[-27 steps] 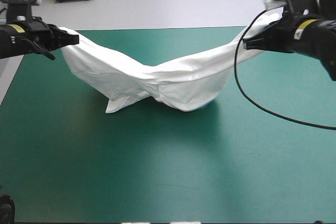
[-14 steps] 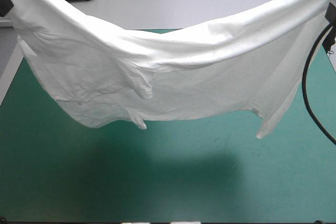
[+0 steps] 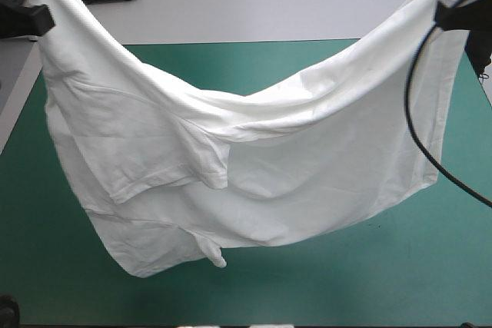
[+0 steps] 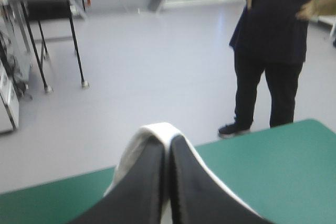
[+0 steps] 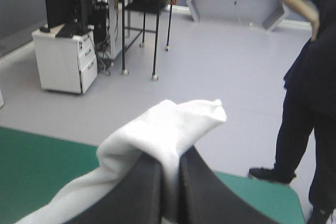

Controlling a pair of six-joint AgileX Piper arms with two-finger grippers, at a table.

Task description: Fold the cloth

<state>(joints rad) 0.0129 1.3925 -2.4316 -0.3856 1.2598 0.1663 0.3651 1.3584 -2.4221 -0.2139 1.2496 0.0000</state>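
Observation:
The white T-shirt hangs in the air between my two raised grippers, sagging in the middle above the teal-green table. Its lower hem and a sleeve droop toward the near left. At the upper left corner of the high view my left gripper is shut on one shirt corner; at the upper right my right gripper is shut on the other. In the left wrist view a thin white edge of T-shirt wraps over the left gripper. A bunched fold of T-shirt covers the tips of the right gripper.
The far table edge runs behind the hanging shirt. The shirt's shadow falls on the cover beneath it. Bare teal-green cover shows at the near right.
Both grippers rose from already high above the table, carrying the shirt up. Since just before, the cloth has swung and dropped lower, its left part now hanging nearer the front edge.

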